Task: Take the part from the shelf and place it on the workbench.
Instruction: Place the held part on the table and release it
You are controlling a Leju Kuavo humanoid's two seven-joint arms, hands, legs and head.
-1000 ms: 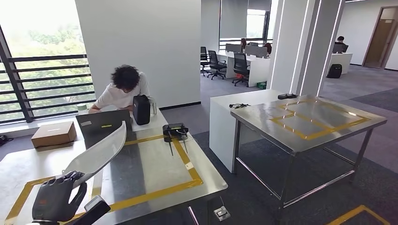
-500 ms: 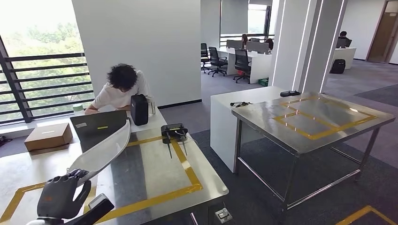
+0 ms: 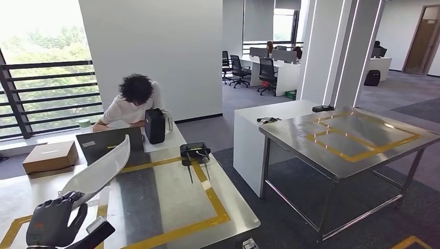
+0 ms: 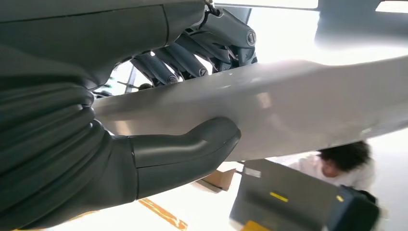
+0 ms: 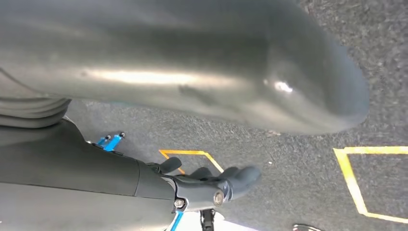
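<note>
while left hand (image 3: 52, 222) grips white part (image 3: 98, 170), wrist view shows thumb (image 4: 192, 144) beneath, right hand (image 5: 211, 185) slack, unclear

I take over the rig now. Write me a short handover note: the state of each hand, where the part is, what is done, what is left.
Left hand: grips the long white curved part at its lower end, thumb pressed on it; part is tilted up over the near steel workbench.
Right hand: hangs over the floor, fingers curled, holds nothing.
Done: part is in hand.
Left: lay it on the workbench, likely within the yellow tape, and release.
</note>
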